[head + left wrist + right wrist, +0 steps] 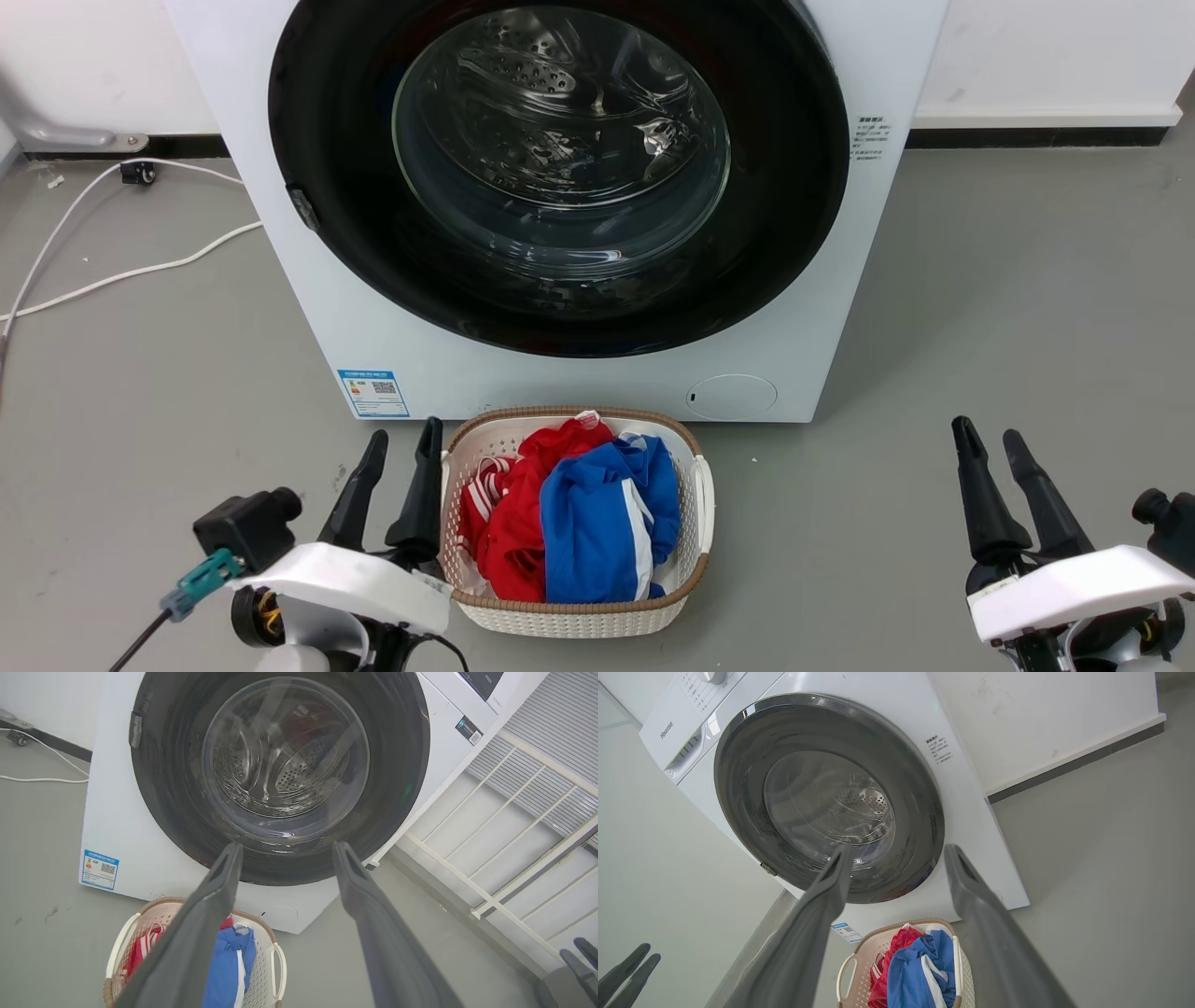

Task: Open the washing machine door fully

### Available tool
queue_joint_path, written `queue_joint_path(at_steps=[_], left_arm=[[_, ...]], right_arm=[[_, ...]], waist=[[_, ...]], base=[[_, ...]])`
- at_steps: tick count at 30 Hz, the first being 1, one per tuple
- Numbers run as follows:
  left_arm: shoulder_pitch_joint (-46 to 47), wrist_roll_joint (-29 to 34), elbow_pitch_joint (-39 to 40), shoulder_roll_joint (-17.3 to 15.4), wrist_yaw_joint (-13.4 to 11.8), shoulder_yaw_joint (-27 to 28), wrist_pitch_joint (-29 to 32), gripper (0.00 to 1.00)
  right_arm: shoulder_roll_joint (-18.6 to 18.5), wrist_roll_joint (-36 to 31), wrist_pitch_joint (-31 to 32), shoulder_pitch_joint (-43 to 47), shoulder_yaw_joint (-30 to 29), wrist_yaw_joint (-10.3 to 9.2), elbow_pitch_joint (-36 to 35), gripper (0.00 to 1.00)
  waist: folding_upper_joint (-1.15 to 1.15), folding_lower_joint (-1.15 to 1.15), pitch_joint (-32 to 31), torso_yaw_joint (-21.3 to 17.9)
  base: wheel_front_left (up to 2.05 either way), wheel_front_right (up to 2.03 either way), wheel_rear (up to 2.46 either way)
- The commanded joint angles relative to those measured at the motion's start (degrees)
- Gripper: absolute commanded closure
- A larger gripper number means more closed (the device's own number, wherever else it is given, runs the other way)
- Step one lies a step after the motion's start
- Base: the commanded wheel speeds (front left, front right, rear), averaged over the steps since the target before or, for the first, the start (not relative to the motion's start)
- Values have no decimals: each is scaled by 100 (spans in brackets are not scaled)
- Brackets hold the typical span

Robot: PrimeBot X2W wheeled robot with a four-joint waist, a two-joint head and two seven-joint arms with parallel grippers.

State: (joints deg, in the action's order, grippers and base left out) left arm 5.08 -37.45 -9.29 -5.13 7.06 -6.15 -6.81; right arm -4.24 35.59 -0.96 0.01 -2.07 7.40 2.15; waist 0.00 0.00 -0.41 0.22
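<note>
1. The washing machine door (560,168), a large round glossy black disc with a clear bulging glass centre, lies shut and flush in the front of the big white boxy washing machine (280,308).
2. The left claw (404,431) has its two long dark fingers apart and holds nothing. It is held level in the air, well higher than the white perforated laundry basket with a brown woven rim (705,495).
3. The right claw (987,429) is likewise spread and empty, well to the basket's right. Both claws are well short of the door.
4. Purchase: a small dark tab (301,207) on the door's left edge looks like the only hold. On so glossy a rim the fingers could slip off and leave the latch engaged.
5. Obstruction: the basket, heaped with red and blue clothes (597,523), stands close before the machine under the door's lower arc. A low reach would probably knock it. Whether the swinging door clears its rim cannot be told.
6. Sweep: if the hinge is opposite the tab, the door swings toward the right claw's side, and an arm parked there could stop full opening.
7. Open room: bare grey floor (1027,280) spreads wide on the right. On the left a white cable (140,271) trails across the floor, a likely snag for the wheels.
</note>
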Motion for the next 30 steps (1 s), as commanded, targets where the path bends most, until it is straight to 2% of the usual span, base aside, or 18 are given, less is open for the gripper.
queue_joint_path(at_steps=[1,14,30], left_arm=[[149,181,52,-58,0,-40,-58,0],[250,1307,19,-231,-133,-342,-258,0],[245,2091,-144,-281,-375,-446,-469,0]], right_arm=[[-53,-178,-1,-27,2,11,-110,0],[-23,-1104,127,100,-66,12,-267,0],[63,-2089,194,228,-117,13,-446,0]], waist=[[0,0,-1,2],[0,0,-20,32],[0,0,-65,53]], base=[[0,0,0],[0,0,0],[0,0,0]])
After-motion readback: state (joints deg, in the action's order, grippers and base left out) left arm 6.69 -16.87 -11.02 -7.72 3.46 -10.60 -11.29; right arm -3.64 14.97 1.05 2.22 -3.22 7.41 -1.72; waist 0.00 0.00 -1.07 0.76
